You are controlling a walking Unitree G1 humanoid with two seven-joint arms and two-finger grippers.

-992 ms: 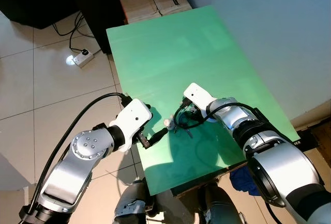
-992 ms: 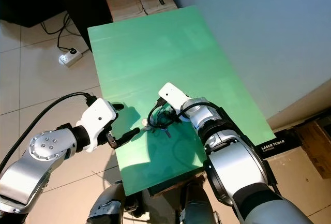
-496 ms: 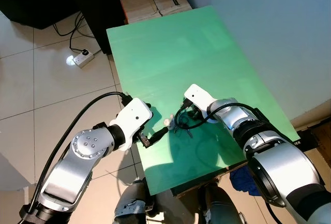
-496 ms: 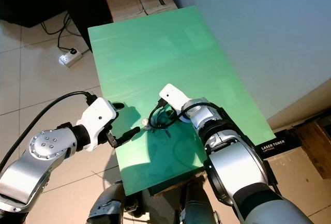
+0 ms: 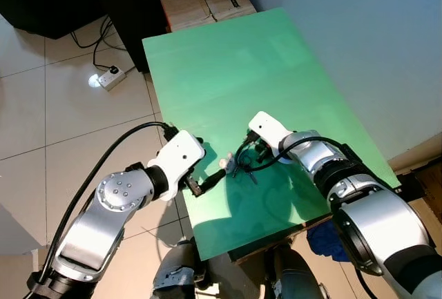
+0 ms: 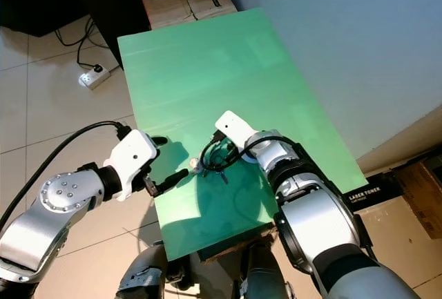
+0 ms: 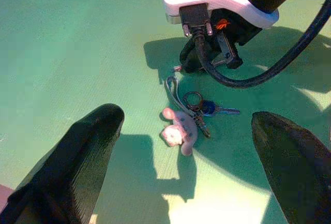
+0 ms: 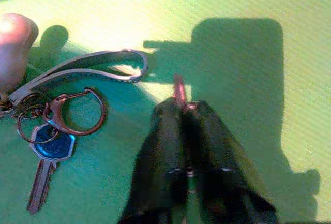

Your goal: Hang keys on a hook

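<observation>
Hanging step: you are working over the green table [image 5: 228, 71], with both grippers meeting near its left front edge.
Keys: you are seeing the key bunch [image 7: 194, 111] lying flat on the table, between the two grippers. It comprises a blue-headed key [image 8: 47, 154], linked metal rings [image 8: 77, 113], a grey strap loop [image 8: 85, 69] and a pink charm [image 7: 177, 131].
Right gripper: you are holding the right gripper [image 8: 180, 111] pressed closed on a thin pinkish pin [image 8: 179, 88], most likely the hook. Its tip is pointing at the end of the strap loop, just beside it but apart from it. This placement is probably presenting the hook where the loop can be slipped over it.
Left gripper: you are keeping the left gripper [image 7: 189, 169] spread wide, one finger either side of the bunch, with neither finger touching it. It is hovering well above the table edge, likely so that it can close on the charm or the rings.
Progress: you are not yet lifting the keys; nothing is hanging on the pin.
Next move: you are needing a grip on the bunch that leaves the strap loop free to hang.
Risk: the strap is lying flat, so it may be sliding rather than rising when nudged.
</observation>
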